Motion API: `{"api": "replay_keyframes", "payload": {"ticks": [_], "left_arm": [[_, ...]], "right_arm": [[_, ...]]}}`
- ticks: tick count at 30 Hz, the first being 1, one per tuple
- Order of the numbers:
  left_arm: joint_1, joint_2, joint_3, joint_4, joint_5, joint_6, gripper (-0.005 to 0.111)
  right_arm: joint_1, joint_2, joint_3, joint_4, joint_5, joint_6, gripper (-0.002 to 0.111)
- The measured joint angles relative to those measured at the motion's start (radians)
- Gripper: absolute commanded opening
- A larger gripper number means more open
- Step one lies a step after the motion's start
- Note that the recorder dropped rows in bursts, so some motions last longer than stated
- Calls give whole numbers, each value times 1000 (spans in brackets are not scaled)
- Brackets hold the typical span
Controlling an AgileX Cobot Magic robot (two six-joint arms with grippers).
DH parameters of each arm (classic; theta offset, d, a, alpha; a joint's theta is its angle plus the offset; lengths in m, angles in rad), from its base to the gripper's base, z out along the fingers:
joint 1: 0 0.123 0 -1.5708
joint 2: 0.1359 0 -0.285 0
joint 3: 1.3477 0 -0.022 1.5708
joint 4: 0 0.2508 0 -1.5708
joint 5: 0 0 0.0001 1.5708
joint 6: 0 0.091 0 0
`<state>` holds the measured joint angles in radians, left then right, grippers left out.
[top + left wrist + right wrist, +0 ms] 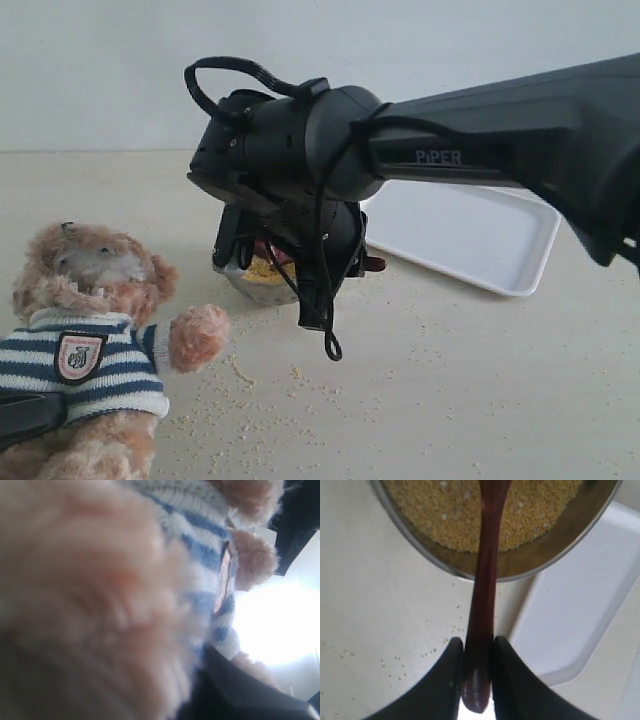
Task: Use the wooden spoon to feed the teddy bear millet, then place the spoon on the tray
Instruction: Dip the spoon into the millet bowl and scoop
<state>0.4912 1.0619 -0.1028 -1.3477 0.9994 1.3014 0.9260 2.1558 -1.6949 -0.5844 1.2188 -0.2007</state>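
The teddy bear (90,340) sits at the lower left in its striped shirt. My left gripper (25,415) presses against its side. In the left wrist view blurred fur of the bear (100,595) fills the space at the jaws, beside one dark finger (240,695). My right gripper (479,645) is shut on the handle end of the wooden spoon (487,570). The spoon's bowl end reaches into the millet (450,515) in the metal bowl (570,530). From outside, the right wrist hides most of the bowl (250,288) and spoon. The white tray (470,235) lies behind on the right.
Loose millet grains (270,390) are scattered over the pale table in front of the bowl and next to the bear's paw (198,335). The right arm (500,130) spans the upper right. The tray's corner (575,620) lies close beside the bowl.
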Motion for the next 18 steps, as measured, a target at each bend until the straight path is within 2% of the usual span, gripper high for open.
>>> {"api": "replay_keyframes", "payload": {"ticks": [7, 13, 18], "left_arm": [[0, 0, 0, 0, 0, 0, 5], [0, 0, 0, 0, 0, 0, 5], [0, 0, 0, 0, 0, 0, 5]], "right_arm": [[-3, 0, -49, 81, -2, -8, 0], [-45, 0, -49, 207, -2, -8, 0], [-67, 0, -49, 236, -2, -12, 0]]}}
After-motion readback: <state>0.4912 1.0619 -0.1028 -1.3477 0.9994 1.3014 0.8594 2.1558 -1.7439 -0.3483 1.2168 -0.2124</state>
